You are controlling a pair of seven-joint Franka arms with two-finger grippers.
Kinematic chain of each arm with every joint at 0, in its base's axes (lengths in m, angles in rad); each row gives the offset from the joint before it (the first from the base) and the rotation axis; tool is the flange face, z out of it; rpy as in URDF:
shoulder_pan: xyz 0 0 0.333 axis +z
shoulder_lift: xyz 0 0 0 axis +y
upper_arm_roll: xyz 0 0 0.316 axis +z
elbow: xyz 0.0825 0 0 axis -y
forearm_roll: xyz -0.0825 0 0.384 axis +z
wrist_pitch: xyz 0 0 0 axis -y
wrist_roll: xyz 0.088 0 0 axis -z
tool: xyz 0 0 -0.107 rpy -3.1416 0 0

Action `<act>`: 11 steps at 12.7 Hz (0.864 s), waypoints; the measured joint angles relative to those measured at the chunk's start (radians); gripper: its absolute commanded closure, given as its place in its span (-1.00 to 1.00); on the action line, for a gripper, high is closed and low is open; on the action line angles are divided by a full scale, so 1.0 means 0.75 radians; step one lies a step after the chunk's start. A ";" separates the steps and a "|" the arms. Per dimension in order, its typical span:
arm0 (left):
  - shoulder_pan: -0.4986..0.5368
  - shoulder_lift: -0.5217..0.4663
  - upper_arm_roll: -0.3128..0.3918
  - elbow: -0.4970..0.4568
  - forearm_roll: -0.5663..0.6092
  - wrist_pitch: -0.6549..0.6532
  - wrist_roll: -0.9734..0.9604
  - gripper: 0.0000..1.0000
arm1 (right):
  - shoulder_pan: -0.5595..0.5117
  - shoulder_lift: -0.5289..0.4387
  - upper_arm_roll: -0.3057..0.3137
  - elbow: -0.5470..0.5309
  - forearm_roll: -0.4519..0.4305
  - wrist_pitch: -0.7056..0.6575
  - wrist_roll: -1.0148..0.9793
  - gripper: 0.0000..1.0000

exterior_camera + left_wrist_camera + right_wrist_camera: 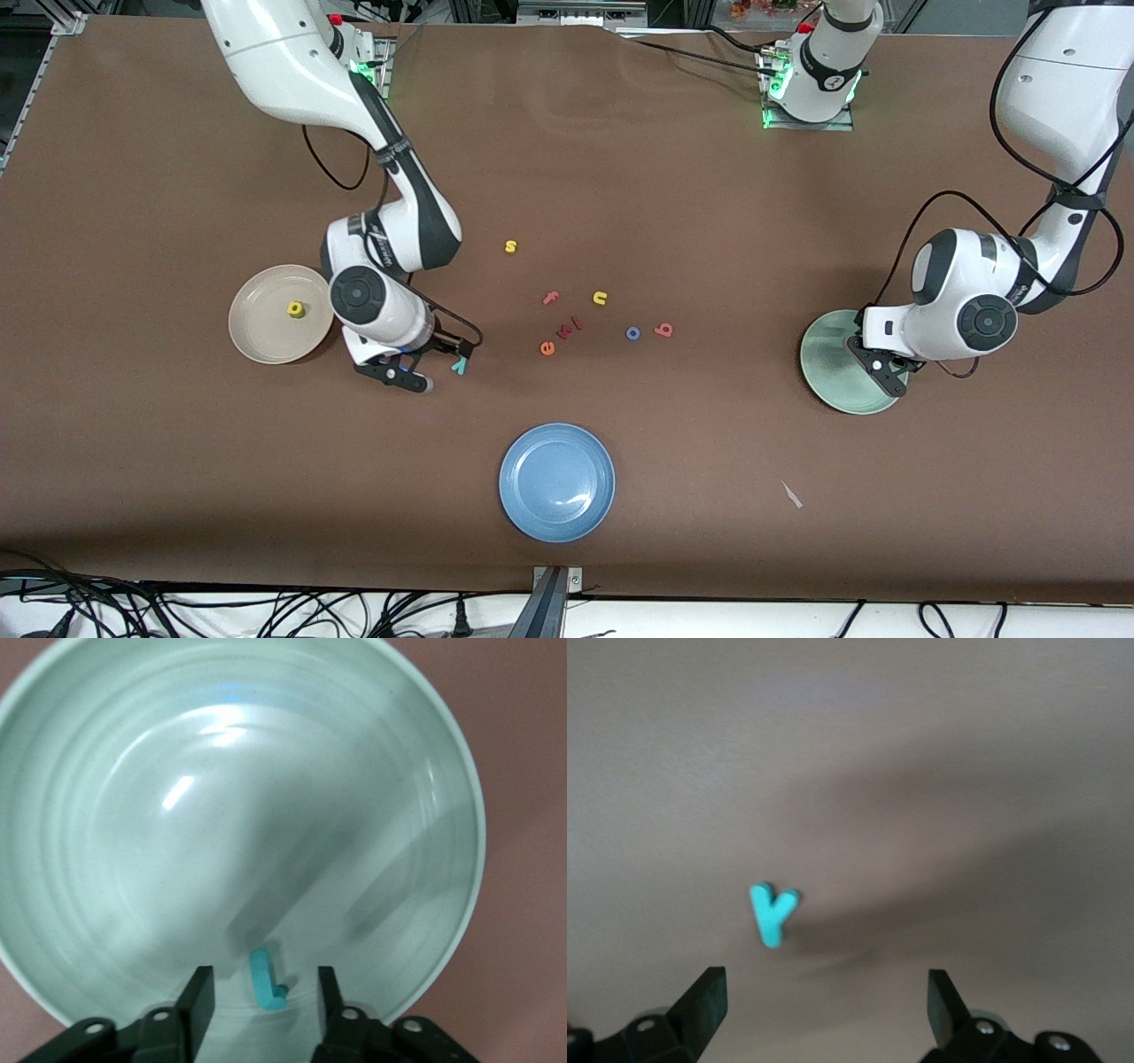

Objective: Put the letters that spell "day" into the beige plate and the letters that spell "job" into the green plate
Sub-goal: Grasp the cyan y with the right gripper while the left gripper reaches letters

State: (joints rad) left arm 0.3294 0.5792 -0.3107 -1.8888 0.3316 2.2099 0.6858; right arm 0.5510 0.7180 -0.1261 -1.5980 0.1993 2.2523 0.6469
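Three plates on the brown bench (177, 496), no brand marks or print readable on any; only writing is the foam letters themselves. Beige plate (262, 341), toward the right arm's end, holds one yellow "d" (296, 309), nothing else in it. Green plate (824, 368), toward the left arm's end, holds the teal "j" (266, 981), lying flat on the plate floor near the rim. Blue plate (557, 481), nearest the front camera, has no letters.

Loose letters mid-bench: yellow "s" (510, 246) farthest from the front camera; pink "f" (551, 298) and yellow "u" (600, 298) nearer; then blue "o" (633, 333) and salmon-red "b" (664, 330) just beside each other; orange "e" (547, 348) w/ two small red letters (569, 328) beside it, shapes too small to read.

Left tool (264, 997) is over the green plate, fingers parted, "j" between them but not touching, released. Right tool (824, 992) is over bare bench beside the beige plate, jaws spread wide, grasping nothing; teal "y" (772, 912) lies on the bench just off its fingertips.
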 measured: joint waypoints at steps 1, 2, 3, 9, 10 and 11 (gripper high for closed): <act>0.002 -0.011 -0.022 0.004 0.000 -0.008 -0.005 -1.00 | 0.002 0.041 0.003 0.052 0.007 -0.001 0.014 -1.00; 0.003 -0.026 -0.052 0.012 -0.004 -0.039 -0.028 -1.00 | 0.002 0.073 0.003 0.089 0.011 -0.005 0.022 -1.00; 0.002 -0.043 -0.089 0.025 -0.014 -0.085 -0.078 -1.00 | 0.001 0.095 0.003 0.109 0.013 -0.008 0.024 -1.00; -0.004 -0.080 -0.300 0.048 -0.076 -0.191 -0.528 -1.00 | 0.004 0.174 0.014 0.179 0.014 -0.010 0.032 -0.14; -0.009 -0.079 -0.335 0.048 -0.086 -0.194 -0.627 -1.00 | 0.004 0.174 0.014 0.181 0.014 -0.012 0.032 0.04; -0.028 -0.078 -0.368 0.047 -0.092 -0.194 -0.750 -1.00 | 0.004 0.173 0.014 0.183 0.014 -0.015 0.032 0.25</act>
State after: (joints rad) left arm 0.3084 0.5210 -0.5864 -1.8535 0.2628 2.0644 0.1233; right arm 0.5538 0.8481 -0.1154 -1.4605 0.2098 2.2409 0.6708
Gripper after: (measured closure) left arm 0.000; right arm 0.247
